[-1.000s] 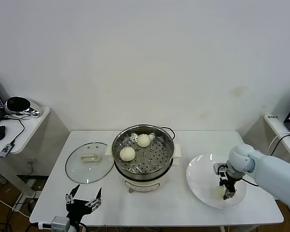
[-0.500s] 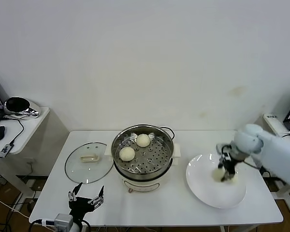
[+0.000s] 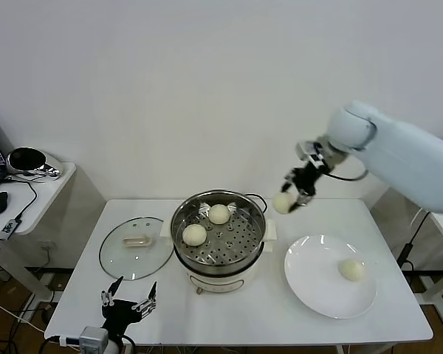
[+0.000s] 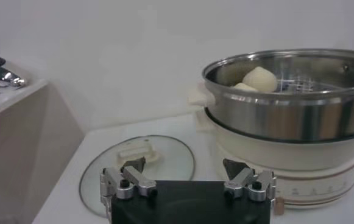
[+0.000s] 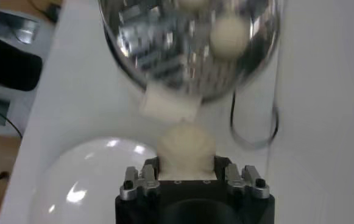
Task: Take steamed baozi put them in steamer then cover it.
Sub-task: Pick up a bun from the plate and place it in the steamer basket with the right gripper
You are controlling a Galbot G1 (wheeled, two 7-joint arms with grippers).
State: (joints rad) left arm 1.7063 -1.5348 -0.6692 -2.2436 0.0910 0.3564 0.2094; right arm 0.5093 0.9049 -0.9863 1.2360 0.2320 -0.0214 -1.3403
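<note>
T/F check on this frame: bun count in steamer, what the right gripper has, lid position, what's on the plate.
1. Two baozi lie in the steamer. True.
2. The right gripper is empty. False: it is shut on a third baozi, in the air beside the steamer.
3. The glass lid covers the steamer. False: it lies flat on the table.
4. One baozi sits on the white plate. True.
5. The left gripper is open, at the table's near edge. True.

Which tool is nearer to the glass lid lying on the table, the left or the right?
Left. The left tool waits open at the table's front edge, just in front of the glass lid. The right tool holds a baozi in the air beside the steamer, on its right side.
</note>
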